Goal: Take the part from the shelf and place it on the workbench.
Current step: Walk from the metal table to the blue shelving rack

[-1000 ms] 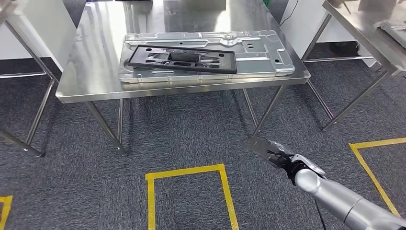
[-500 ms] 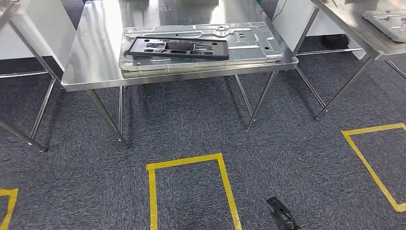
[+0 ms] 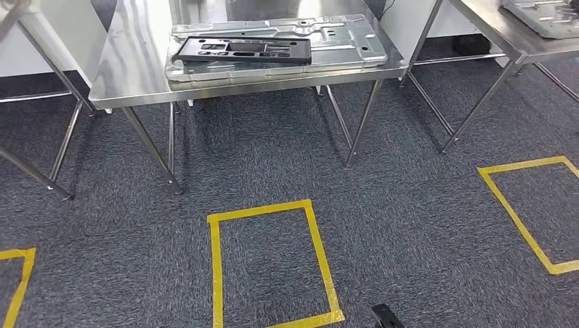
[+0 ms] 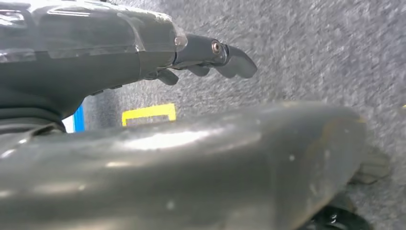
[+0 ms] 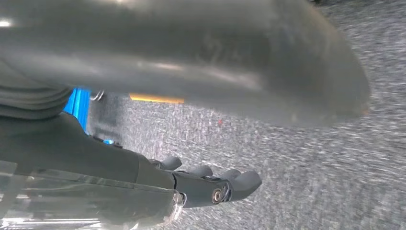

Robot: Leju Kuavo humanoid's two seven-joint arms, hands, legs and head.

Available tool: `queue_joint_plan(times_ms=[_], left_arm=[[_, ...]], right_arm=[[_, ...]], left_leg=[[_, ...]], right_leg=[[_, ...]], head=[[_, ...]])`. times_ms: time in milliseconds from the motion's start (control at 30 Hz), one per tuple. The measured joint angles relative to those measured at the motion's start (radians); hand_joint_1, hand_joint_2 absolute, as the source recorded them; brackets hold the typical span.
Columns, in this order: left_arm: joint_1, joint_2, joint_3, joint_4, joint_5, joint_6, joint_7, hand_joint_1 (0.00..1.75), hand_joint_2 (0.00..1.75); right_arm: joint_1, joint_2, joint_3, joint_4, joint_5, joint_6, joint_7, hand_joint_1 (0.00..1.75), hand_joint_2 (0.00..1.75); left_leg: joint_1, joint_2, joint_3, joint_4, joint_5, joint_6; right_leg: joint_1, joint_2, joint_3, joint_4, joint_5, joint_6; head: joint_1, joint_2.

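Black part (image 3: 242, 50) is lying flat on a silver metal panel (image 3: 341, 51) atop the steel workbench (image 3: 133, 75), well apart from both hands. L hand (image 4: 210, 55) and R hand (image 5: 215, 184) are hanging over grey carpet (image 3: 410, 225), fingers loosely extended, apart, holding nothing. Yellow tape square (image 3: 217, 273) is marking the floor nr the bench.
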Motion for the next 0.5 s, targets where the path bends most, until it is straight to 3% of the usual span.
queue_joint_plan(times_ms=[33, 67, 133, 167, 200, 267, 300, 333, 400, 433, 500], left_arm=[[0.003, 0.001, -0.002, 0.000, -0.002, 0.000, 0.001, 0.00, 0.00], [0.005, 0.002, -0.004, 0.000, -0.004, 0.000, 0.003, 0.00, 0.00], [0.008, 0.005, -0.009, 0.000, -0.011, -0.001, 0.004, 0.00, 0.00], [0.007, 0.006, -0.012, 0.000, -0.014, -0.001, 0.005, 0.00, 0.00], [0.006, 0.008, -0.014, 0.000, -0.017, -0.002, 0.006, 0.00, 0.00], [0.003, 0.011, -0.020, 0.000, -0.021, -0.002, 0.013, 0.00, 0.00], [0.003, 0.012, -0.024, 0.000, -0.022, -0.002, 0.016, 0.00, 0.00], [0.002, 0.014, -0.027, 0.000, -0.023, -0.002, 0.019, 0.00, 0.00], [-0.004, 0.016, -0.029, 0.000, -0.025, -0.003, 0.021, 0.00, 0.00], [-0.007, 0.017, -0.030, 0.000, -0.026, -0.003, 0.021, 0.00, 0.00], [-0.008, 0.018, -0.034, 0.000, -0.027, -0.003, 0.020, 0.00, 0.00]], right_arm=[[0.005, 0.007, -0.002, 0.008, 0.003, 0.001, -0.015, 0.00, 1.75], [0.008, 0.012, -0.002, 0.014, 0.006, 0.002, -0.028, 0.00, 1.75], [0.011, 0.025, -0.003, 0.023, 0.010, 0.002, -0.041, 0.00, 1.75], [0.009, 0.031, -0.003, 0.026, 0.009, 0.003, -0.040, 0.00, 1.75], [0.007, 0.037, -0.005, 0.030, 0.006, 0.003, -0.035, 0.00, 1.75], [0.006, 0.052, -0.009, 0.039, -0.005, 0.002, -0.014, 0.00, 1.75], [0.007, 0.058, -0.011, 0.044, -0.011, 0.002, -0.003, 0.00, 1.75], [0.007, 0.065, -0.012, 0.048, -0.017, 0.001, 0.005, 0.00, 1.75], [0.008, 0.074, -0.015, 0.051, -0.021, 0.000, 0.010, 0.00, 1.75], [0.007, 0.078, -0.016, 0.052, -0.022, -0.001, 0.009, 0.00, 1.75], [0.008, 0.081, -0.018, 0.057, -0.023, -0.004, 0.002, 0.00, 1.75]], left_leg=[[0.001, -0.007, -0.007, 0.013, -0.028, -0.004], [0.002, -0.015, -0.016, 0.044, -0.077, -0.007], [0.000, -0.026, -0.033, 0.156, -0.195, -0.008], [-0.002, -0.027, -0.037, 0.216, -0.227, -0.007], [-0.005, -0.027, -0.033, 0.260, -0.229, -0.005], [-0.013, -0.027, 0.014, 0.272, -0.175, 0.001], [-0.017, -0.027, 0.061, 0.234, -0.151, 0.007], [-0.020, -0.027, 0.122, 0.171, -0.147, 0.014], [-0.025, -0.028, 0.219, 0.041, -0.183, 0.024], [-0.026, -0.029, 0.239, 0.002, -0.199, 0.028], [-0.022, -0.029, 0.228, -0.015, -0.194, 0.036]], right_leg=[[0.001, -0.003, -0.012, -0.001, 0.013, -0.007], [0.002, -0.007, -0.025, -0.002, 0.027, -0.016], [0.010, -0.009, -0.058, 0.004, 0.053, -0.029], [0.013, -0.009, -0.078, 0.010, 0.064, -0.033], [0.017, -0.009, -0.101, 0.019, 0.075, -0.035], [0.022, -0.009, -0.150, 0.043, 0.094, -0.035], [0.023, -0.009, -0.173, 0.057, 0.101, -0.034], [0.026, -0.009, -0.192, 0.071, 0.107, -0.032], [0.029, -0.009, -0.220, 0.093, 0.122, -0.026], [0.030, -0.009, -0.229, 0.098, 0.133, -0.023], [0.030, -0.006, -0.242, 0.101, 0.147, -0.014]], head=[[-0.004, 0.000], [-0.010, 0.000], [-0.025, 0.000], [-0.032, 0.000], [-0.037, 0.000], [-0.043, 0.000], [-0.043, 0.000], [-0.044, 0.000], [-0.044, 0.000], [-0.043, 0.000], [-0.043, 0.000]])
